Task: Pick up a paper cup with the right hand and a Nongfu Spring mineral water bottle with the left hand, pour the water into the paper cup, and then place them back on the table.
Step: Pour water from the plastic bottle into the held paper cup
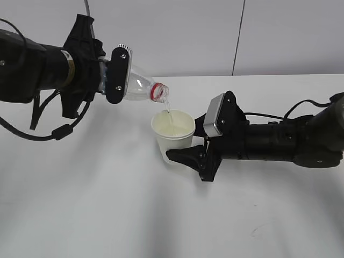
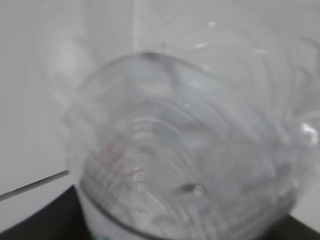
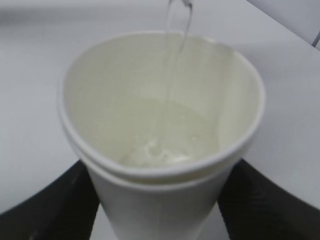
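Water: a thin clear stream falls from the bottle mouth into the cup; a shallow pool shows at the cup bottom.
Table: white top under both arms; a faint dark mark lies at 5 o'clock from the cup.
Left hand: gripper reaches in from 9 o'clock, wrist rolled so the bottle lies nearly level with its mouth dipped; fingers closed around the bottle body.
Right hand: gripper reaches in from 3 o'clock, low and level; fingers pressed on either side of the cup's lower wall, as the right wrist view shows.
Nongfu Spring mineral water bottle: clear bottle, red neck ring, mouth just above the cup rim at 12 o'clock; fills the left wrist view, blurred.
Paper cup: cream cup, upright, near table centre; whether its base touches the table I cannot tell.
Progress: both picks judged done; pour under way; cup still far from full.
Remaining: tip bottle upright, set bottle and cup down, release both.
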Robot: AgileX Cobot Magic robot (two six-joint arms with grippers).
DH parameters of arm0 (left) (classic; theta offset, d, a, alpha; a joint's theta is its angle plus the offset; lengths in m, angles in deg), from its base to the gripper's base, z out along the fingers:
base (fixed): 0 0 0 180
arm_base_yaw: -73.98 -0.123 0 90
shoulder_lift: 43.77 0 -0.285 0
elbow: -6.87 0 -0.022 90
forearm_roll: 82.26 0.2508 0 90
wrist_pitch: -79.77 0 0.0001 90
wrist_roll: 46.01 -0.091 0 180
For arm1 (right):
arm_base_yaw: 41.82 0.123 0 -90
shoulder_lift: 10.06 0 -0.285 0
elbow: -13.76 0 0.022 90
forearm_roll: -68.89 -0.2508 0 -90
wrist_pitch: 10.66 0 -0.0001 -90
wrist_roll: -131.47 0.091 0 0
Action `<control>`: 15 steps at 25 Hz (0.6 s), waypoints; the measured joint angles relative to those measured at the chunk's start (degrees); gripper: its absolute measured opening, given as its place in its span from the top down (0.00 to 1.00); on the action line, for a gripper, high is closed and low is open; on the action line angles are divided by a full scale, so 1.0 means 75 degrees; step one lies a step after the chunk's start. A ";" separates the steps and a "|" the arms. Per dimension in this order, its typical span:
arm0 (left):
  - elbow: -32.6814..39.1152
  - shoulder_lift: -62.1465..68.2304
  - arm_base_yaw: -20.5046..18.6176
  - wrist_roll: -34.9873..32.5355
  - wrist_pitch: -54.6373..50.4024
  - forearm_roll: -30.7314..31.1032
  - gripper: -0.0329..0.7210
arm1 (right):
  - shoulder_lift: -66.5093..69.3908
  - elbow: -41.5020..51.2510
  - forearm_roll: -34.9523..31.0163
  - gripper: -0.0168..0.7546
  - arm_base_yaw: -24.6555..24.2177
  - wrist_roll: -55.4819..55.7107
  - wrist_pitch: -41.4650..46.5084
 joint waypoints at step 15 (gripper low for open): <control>0.0000 0.0000 0.0000 0.1249 0.1054 -0.4463 0.40 | 0.0000 0.0000 -0.1117 0.31 0.0000 -0.0048 -0.0483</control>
